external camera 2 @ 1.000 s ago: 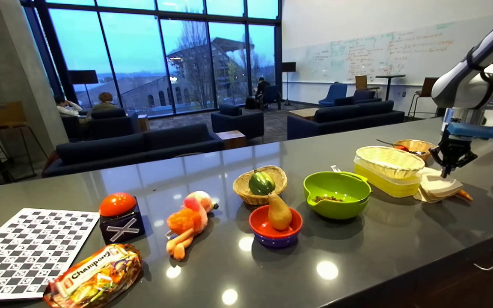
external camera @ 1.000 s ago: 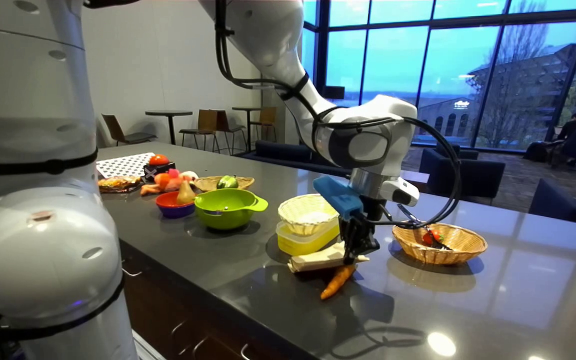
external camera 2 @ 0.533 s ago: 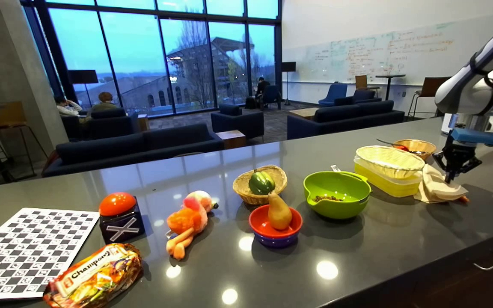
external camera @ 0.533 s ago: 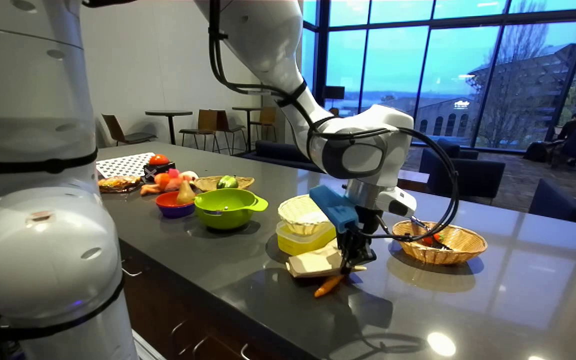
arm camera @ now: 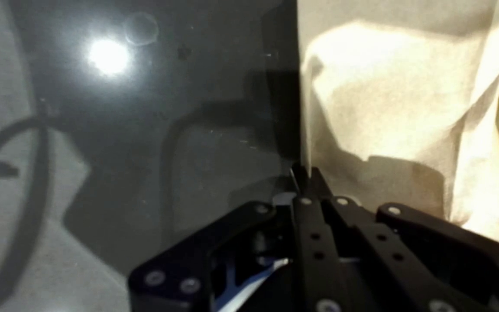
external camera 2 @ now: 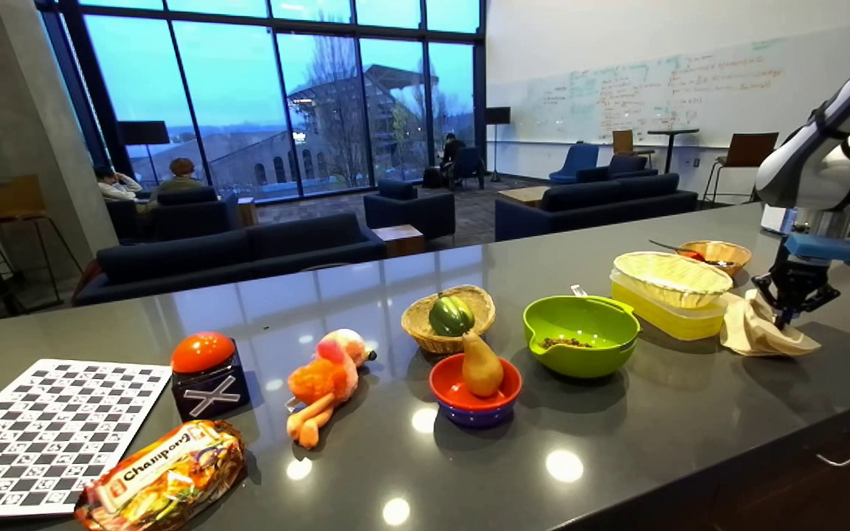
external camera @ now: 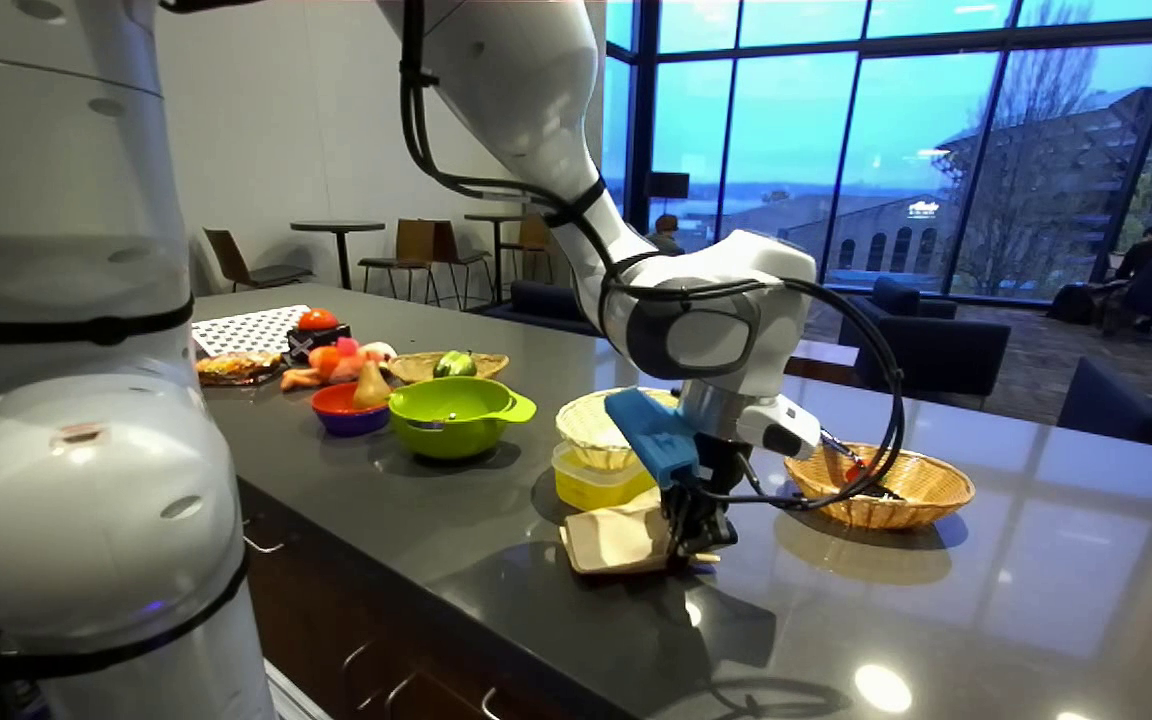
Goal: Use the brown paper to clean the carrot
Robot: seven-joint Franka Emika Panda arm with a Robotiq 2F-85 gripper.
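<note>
The brown paper is a folded tan napkin point(external camera: 616, 540) on the dark counter, close against the yellow tub. It also shows in an exterior view point(external camera 2: 753, 332), bunched up at the fingertips, and fills the right part of the wrist view point(arm camera: 388, 95). My gripper point(arm camera: 308, 175) is shut on the near edge of the paper. In both exterior views the gripper point(external camera: 678, 562) point(external camera 2: 781, 324) points down low over the counter, its fingertips at the paper. The carrot is hidden in all views now; the paper and gripper cover the spot where it lay.
The yellow tub point(external camera: 601, 490) with a pale basket point(external camera 2: 672, 276) on top stands right beside the paper. A wicker basket point(external camera: 921, 485) with a red item and a dark utensil stands on the gripper's other side. A green bowl point(external camera 2: 580, 346) stands farther along the counter.
The gripper has moved down and toward the counter's front edge, drawing the paper's edge over the carrot. The carrot, visible before, is now covered. The paper looks more bunched.
</note>
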